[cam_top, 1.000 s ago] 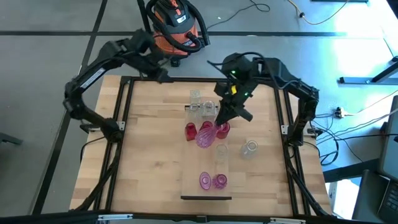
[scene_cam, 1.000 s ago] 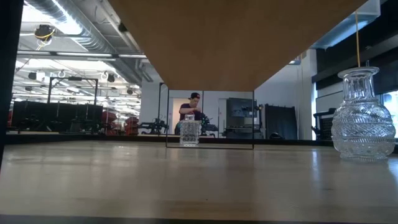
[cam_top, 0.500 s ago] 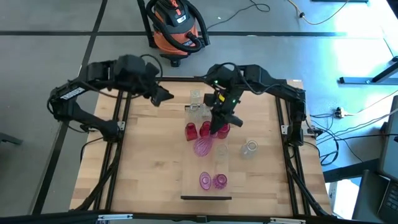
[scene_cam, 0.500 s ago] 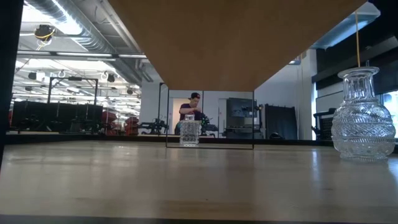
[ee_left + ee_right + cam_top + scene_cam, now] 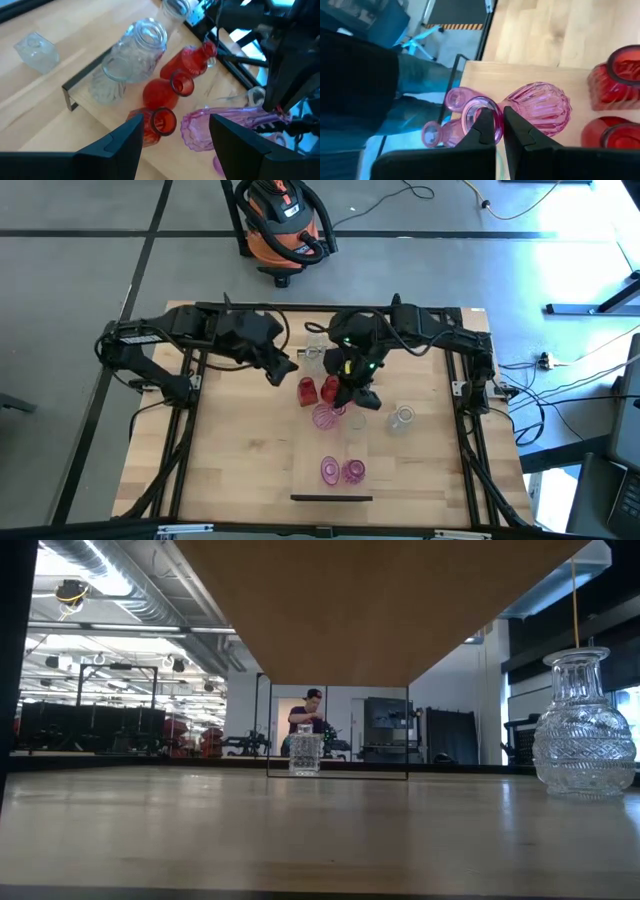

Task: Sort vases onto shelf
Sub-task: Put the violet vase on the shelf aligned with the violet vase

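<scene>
- Gripping the pink vase [image 5: 530, 107] by its rim, the right gripper [image 5: 499, 131] held it tilted above the shelf [image 5: 308, 448].
- Left gripper [image 5: 172, 132] hovered open beside the red vases [image 5: 165, 92].

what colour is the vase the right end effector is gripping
Pink, with ribbed glass; clearest in the right wrist view.

The wooden table [image 5: 230, 450] carries the pale shelf [image 5: 335, 450], which bears red, pink and clear vases [image 5: 307, 391].
</scene>
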Action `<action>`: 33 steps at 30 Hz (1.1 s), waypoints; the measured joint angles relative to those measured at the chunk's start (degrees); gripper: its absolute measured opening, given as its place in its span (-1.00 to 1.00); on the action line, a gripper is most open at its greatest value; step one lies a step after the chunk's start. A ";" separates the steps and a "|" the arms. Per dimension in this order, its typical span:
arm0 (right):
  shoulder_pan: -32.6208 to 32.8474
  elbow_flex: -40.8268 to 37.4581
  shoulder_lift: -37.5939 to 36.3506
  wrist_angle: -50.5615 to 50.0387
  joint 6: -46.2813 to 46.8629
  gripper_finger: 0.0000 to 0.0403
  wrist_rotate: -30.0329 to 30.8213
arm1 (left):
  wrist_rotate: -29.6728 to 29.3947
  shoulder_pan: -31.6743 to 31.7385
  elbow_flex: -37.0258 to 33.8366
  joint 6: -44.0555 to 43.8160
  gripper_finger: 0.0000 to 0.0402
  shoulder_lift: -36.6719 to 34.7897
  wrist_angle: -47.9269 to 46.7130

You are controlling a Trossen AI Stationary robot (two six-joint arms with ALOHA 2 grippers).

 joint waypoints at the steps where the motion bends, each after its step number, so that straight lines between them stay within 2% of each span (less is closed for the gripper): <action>1: 0.33 0.00 0.10 0.66 1.23 -1.00 0.64 | 0.02 -0.25 -0.01 0.07 0.08 0.16 -0.01; 7: 1.26 0.05 1.85 2.71 7.97 -1.00 2.89 | 0.30 -0.57 -0.03 3.54 0.08 -0.06 -0.07; 14: 1.48 0.00 4.88 2.97 13.92 -1.00 2.93 | 6.68 -1.14 -0.02 5.59 0.08 -1.56 -1.45; 29: 2.87 0.00 6.62 6.16 20.45 -0.99 2.31 | 5.81 -4.02 0.00 6.62 0.08 -3.94 -5.28; 33: 3.06 0.00 6.60 9.73 21.84 -0.96 2.13 | 5.75 -4.02 0.00 7.63 0.08 -4.33 -5.96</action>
